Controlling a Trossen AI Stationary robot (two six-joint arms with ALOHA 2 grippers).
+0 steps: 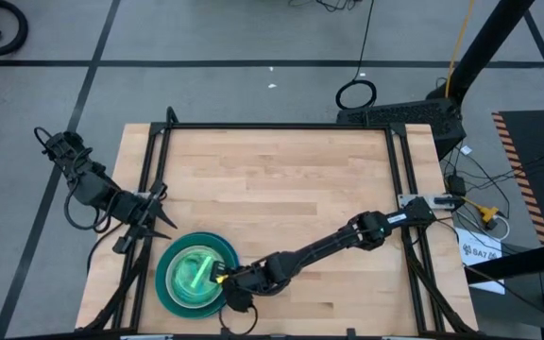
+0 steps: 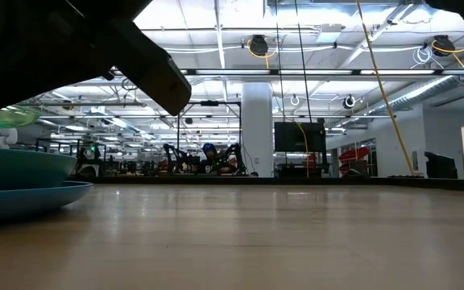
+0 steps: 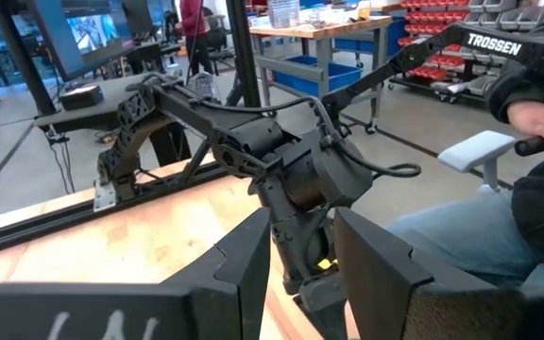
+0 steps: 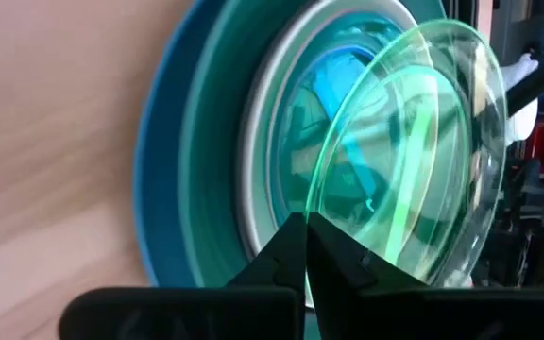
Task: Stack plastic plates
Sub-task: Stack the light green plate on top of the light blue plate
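Observation:
A stack of plastic plates sits near the table's front left corner. A large blue plate is at the bottom, with a teal one and a white-rimmed one on it. In the low view the blue plate rests flat on the wood. My right gripper reaches in from the right and is shut on a translucent lime green plate above the stack. My left gripper waits open at the table's left edge, with nothing between its fingers. My right gripper pinches the lime green plate's rim between its two fingers, on the plate's right side. The fingers slant down from the table's right. The plate is tilted over the stack, held side up; I cannot tell whether its low side touches the stack.
A black frame runs along the table's far edge and both sides. Bare wood fills the middle and right of the table. A seated person shows beyond the table in the left wrist view.

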